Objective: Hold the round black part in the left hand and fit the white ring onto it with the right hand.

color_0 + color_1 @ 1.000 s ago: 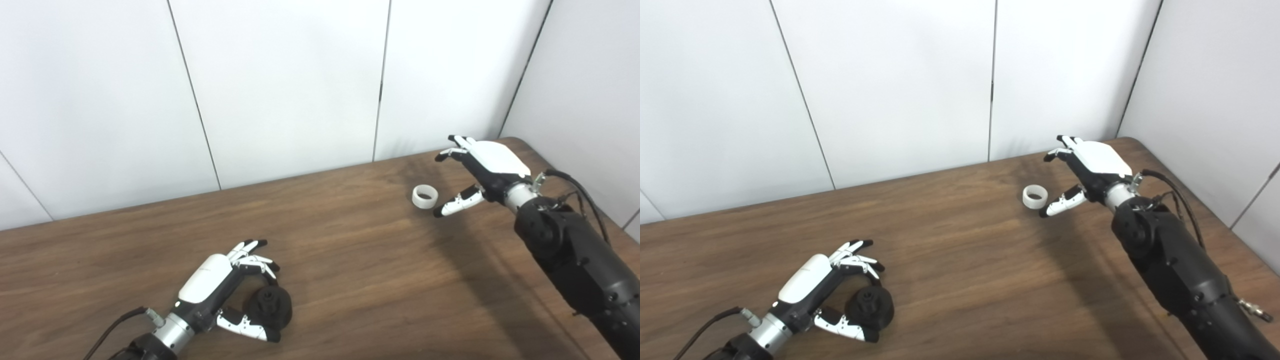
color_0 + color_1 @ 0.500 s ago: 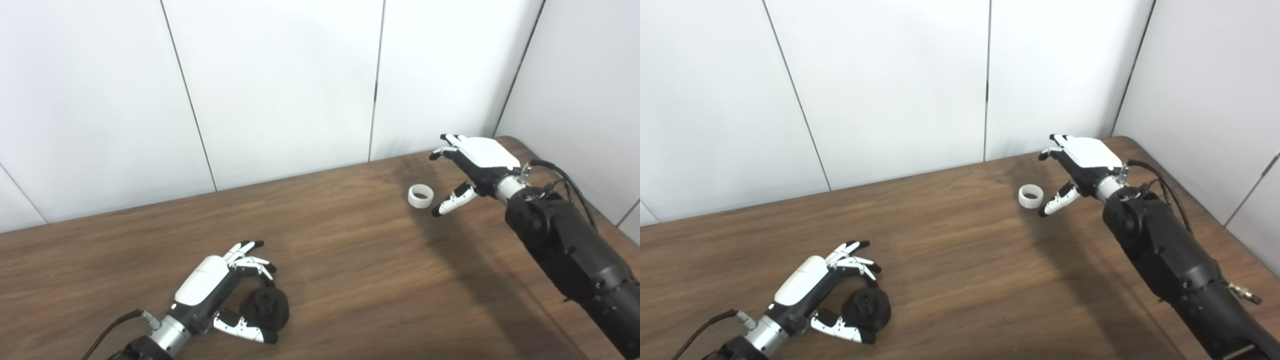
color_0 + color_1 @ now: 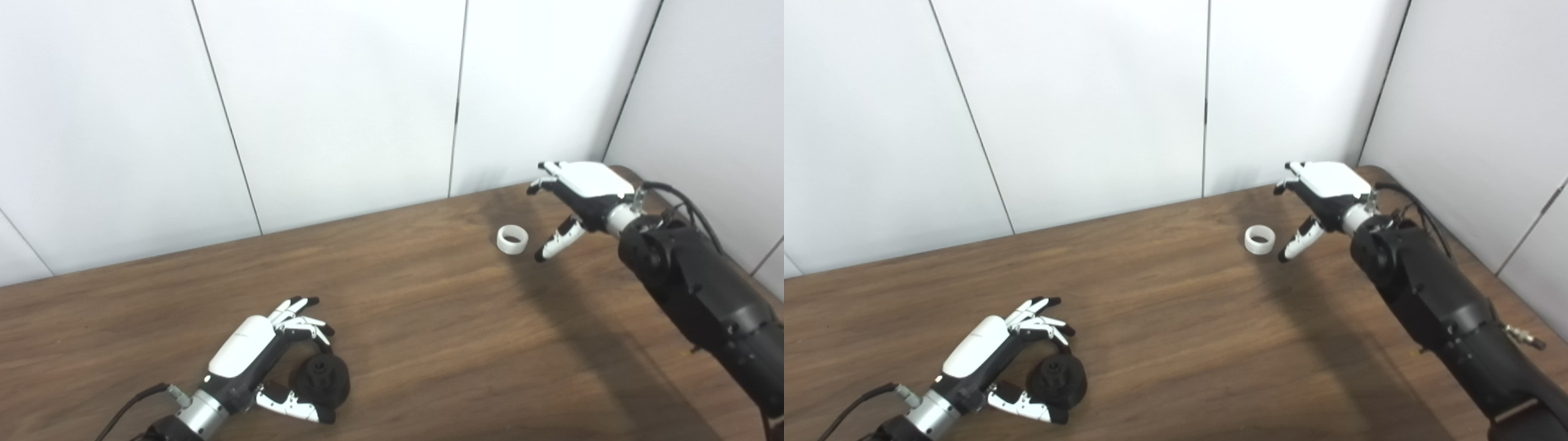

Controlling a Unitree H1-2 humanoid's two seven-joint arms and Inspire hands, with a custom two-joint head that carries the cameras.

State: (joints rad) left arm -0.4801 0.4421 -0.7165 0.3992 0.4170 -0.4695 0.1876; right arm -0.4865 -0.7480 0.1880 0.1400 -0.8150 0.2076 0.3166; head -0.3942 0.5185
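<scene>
The round black part (image 3: 320, 381) lies on the wooden table (image 3: 429, 318) at the front left. My left hand (image 3: 257, 358) is partly closed and holds it, fingers over its far side and thumb along its near side. The white ring (image 3: 512, 239) lies flat on the table at the back right. My right hand (image 3: 579, 196) is open and hovers just right of the ring, palm down, its thumb hanging close beside the ring without touching it. The ring also shows in the right eye view (image 3: 1260, 239).
White wall panels (image 3: 343, 104) stand close behind the table's far edge and along its right side. The right forearm (image 3: 704, 294) reaches over the table's right part.
The camera has shifted a little, sliding the scene left and down. My right hand has moved slightly and its thumb now points more downward beside the ring. The left hand stays around the black part.
</scene>
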